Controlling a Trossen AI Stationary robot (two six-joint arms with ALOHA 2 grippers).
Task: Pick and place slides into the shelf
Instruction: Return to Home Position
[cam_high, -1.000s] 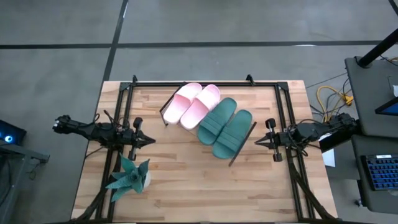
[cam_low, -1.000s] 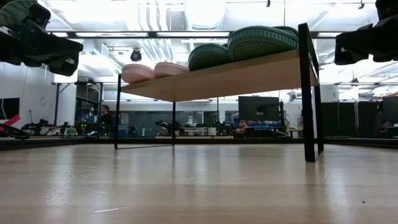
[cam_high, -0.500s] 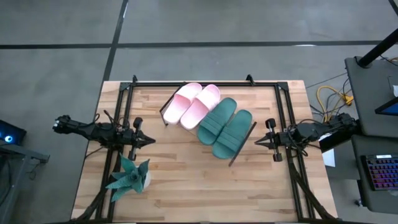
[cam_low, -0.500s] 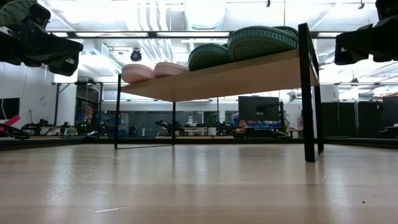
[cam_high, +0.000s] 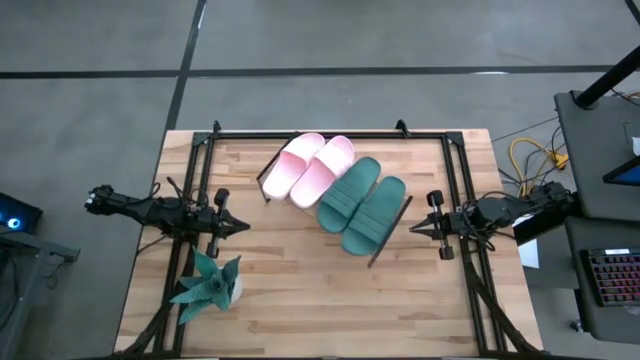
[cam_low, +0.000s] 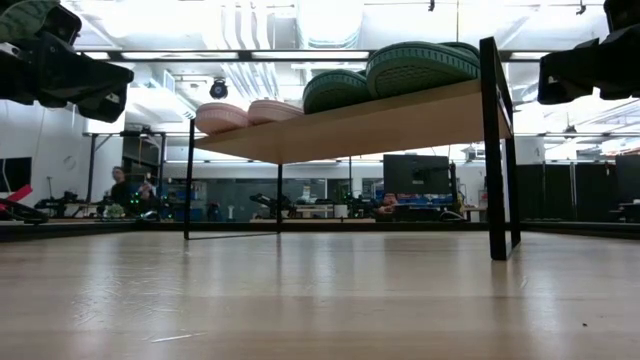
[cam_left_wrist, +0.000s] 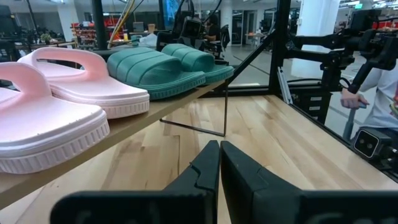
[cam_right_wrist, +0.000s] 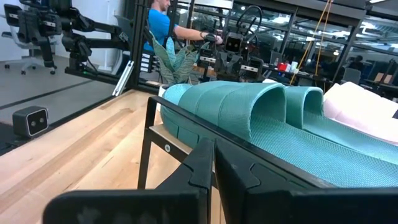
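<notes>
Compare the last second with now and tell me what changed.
Only a person in the room behind walked leftward in the low view. Unchanged: two pale pink foam slides and two dark green foam slides on the light wood wire-legged shelf; left gripper and right gripper shut, clear of it.

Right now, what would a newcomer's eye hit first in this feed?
Four slides sit in a row on the shelf: two pink slides nearer the left gripper, two green slides nearer the right gripper. Both grippers are shut, hold nothing and flank the shelf. A green toy plant stands on the left gripper's side, off the shelf.
</notes>
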